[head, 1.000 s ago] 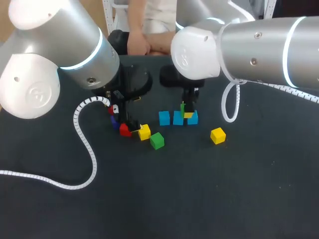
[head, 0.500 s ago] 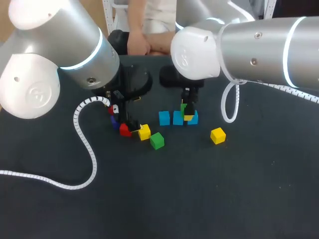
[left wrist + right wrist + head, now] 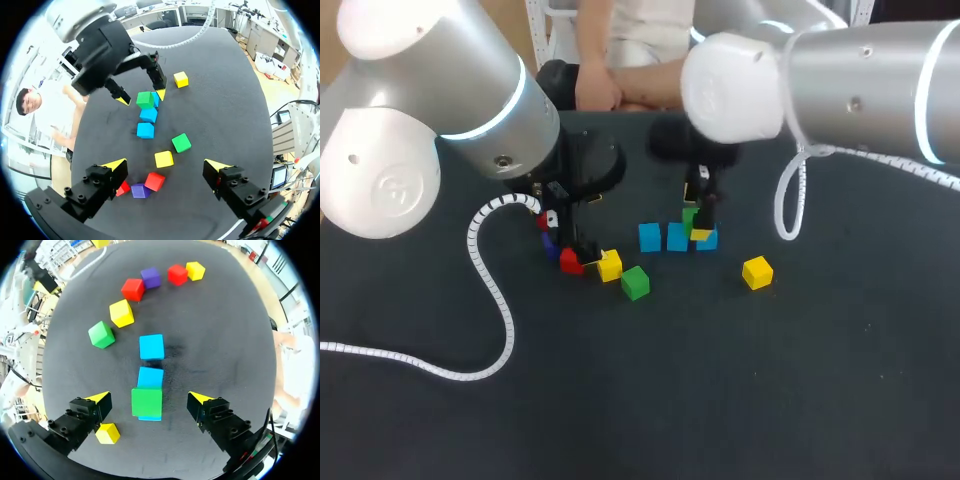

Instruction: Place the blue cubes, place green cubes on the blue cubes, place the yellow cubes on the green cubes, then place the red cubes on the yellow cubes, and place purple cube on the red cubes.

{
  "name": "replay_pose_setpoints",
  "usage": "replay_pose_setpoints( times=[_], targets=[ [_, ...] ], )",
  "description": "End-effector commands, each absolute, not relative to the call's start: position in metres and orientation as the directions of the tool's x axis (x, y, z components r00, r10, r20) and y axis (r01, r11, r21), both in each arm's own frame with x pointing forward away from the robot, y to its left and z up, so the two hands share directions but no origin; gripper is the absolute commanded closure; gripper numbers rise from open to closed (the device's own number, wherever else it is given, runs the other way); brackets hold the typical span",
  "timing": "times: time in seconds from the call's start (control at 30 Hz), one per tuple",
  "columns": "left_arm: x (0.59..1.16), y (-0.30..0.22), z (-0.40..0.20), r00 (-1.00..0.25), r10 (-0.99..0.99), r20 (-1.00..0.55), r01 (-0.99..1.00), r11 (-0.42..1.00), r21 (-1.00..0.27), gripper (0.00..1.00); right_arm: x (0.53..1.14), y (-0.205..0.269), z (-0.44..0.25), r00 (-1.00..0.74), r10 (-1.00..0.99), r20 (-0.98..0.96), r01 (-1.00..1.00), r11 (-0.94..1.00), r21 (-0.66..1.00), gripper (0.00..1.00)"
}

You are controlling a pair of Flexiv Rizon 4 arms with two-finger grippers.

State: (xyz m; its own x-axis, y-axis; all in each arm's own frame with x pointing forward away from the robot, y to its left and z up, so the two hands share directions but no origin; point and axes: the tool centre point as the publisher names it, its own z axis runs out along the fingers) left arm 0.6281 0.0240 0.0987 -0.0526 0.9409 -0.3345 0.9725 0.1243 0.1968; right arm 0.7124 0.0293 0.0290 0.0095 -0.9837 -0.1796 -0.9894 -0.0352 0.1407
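Three blue cubes [image 3: 650,237] form a base row toward the table's far edge. A green cube [image 3: 146,401] spans the middle and right-hand ones, the right claw [image 3: 148,398] open astride it, fingers clear, so it rests unaided. Nearby, the left claw [image 3: 165,165] hangs open above a loose yellow cube [image 3: 164,159], probably staged for a later layer.

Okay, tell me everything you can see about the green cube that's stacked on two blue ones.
The stacked green cube is a plain, matte block, sitting flat across the middle and right-hand blue cubes of a row of three. The right tool is open, with its tips on either side of the cube without touching it.
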Motion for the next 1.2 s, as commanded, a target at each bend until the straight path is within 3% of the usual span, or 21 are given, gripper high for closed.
replay_pose_setpoints(
  times=[0.03, 0.5, 1.2],
  targets=[
    [0.630, 0.023, 0.099, -0.052, 0.942, -0.332, 0.973, 0.122, 0.194, 0.00, 0.708, 0.007, 0.038, -0.001, -0.959, -0.283, -0.990, -0.039, 0.135, 0.00],
    [0.630, 0.023, 0.099, -0.052, 0.942, -0.332, 0.973, 0.122, 0.194, 0.00, 0.702, -0.020, 0.063, -0.019, -0.898, -0.439, -0.989, -0.048, 0.141, 0.00],
    [0.630, 0.023, 0.099, -0.052, 0.942, -0.332, 0.973, 0.122, 0.194, 0.00, 0.692, -0.037, 0.067, -0.048, -0.852, -0.522, -0.987, -0.039, 0.155, 0.00]
  ],
)
